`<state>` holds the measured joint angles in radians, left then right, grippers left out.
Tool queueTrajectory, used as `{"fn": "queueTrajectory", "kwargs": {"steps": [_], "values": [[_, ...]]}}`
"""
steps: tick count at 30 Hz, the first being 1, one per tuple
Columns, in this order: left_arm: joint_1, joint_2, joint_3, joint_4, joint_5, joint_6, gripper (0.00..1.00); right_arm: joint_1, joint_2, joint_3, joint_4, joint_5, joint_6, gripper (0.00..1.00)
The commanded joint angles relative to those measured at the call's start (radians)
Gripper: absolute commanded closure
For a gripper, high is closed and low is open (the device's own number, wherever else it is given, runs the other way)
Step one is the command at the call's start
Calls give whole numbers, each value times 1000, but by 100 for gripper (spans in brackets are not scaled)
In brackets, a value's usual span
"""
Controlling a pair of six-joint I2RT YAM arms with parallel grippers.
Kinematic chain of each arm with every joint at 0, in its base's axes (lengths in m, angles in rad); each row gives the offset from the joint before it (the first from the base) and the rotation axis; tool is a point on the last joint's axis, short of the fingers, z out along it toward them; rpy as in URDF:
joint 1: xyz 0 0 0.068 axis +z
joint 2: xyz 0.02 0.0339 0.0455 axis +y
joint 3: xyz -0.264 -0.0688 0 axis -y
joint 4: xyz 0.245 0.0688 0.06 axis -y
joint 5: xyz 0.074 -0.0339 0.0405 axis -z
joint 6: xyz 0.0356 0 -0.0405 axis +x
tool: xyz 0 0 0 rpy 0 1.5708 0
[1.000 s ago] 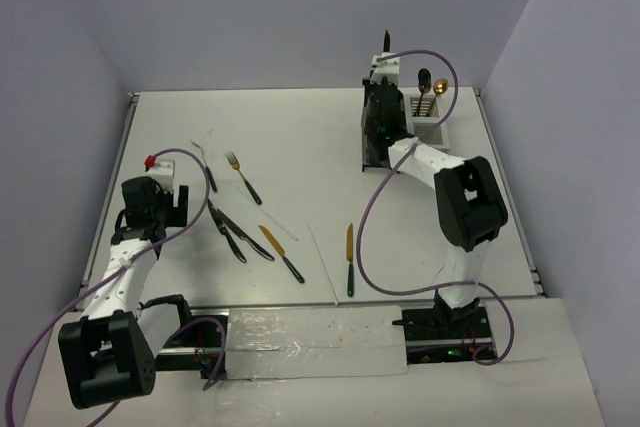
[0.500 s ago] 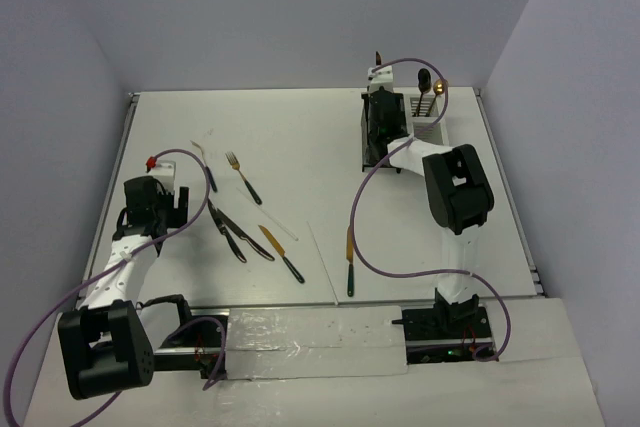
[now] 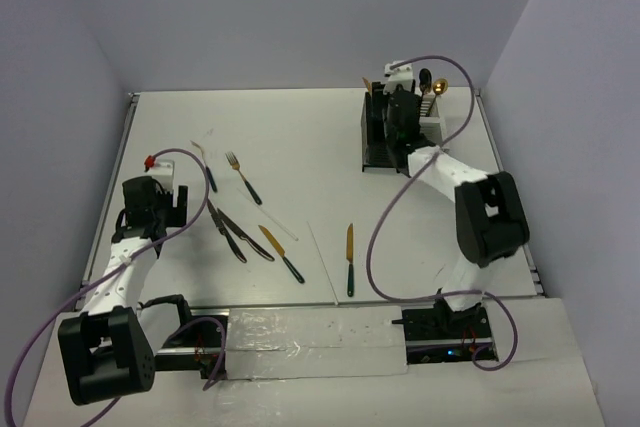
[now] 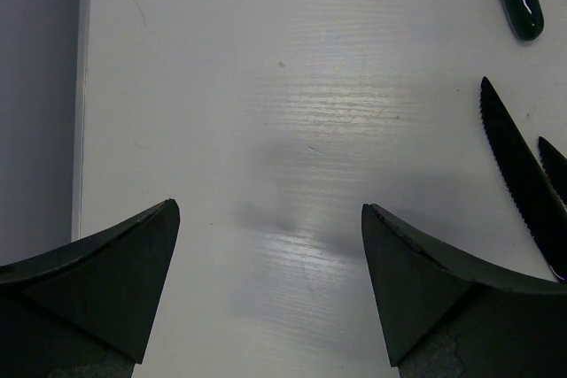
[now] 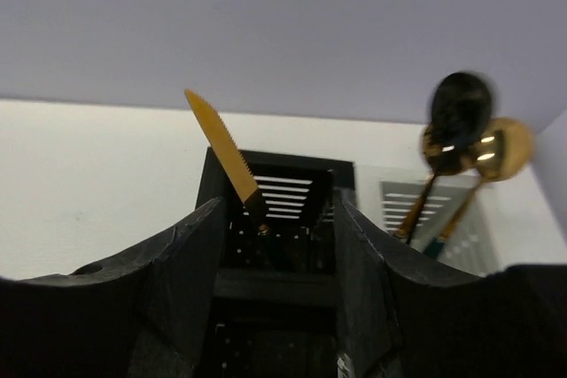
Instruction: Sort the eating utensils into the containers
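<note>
At far right of the worktop (image 3: 300,137), black caddy (image 3: 375,142) and white caddy (image 3: 433,129) stand joined. Right jaws half open, above the black caddy, gripping nothing. Left jaws wide, low over the worktop, near left. Loose utensils (image 3: 250,227) lie mid-worktop.

Right wrist view adds: gold knife (image 5: 221,143) blade-up in black caddy, two spoons (image 5: 461,112) in white.

Left wrist view adds: black serrated knife (image 4: 518,174) flat, right of the jaws.
</note>
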<state>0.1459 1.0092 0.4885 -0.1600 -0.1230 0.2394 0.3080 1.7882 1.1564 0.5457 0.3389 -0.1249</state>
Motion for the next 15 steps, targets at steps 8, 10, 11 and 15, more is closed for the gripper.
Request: {"fn": "queueTrajectory", "kwargs": {"steps": [8, 10, 11, 15], "values": [[4, -43, 32, 20, 45, -9, 6, 78, -522, -9, -588, -168, 438, 40], [4, -50, 30, 13, 49, -8, 6, 161, -547, -21, -843, -205, 506, 39], [4, -55, 28, 11, 52, -8, 6, 202, -553, -32, -906, -190, 521, 37], [6, -75, 24, 4, 79, -3, 6, 390, -529, -66, -1220, -198, 614, 33]]}}
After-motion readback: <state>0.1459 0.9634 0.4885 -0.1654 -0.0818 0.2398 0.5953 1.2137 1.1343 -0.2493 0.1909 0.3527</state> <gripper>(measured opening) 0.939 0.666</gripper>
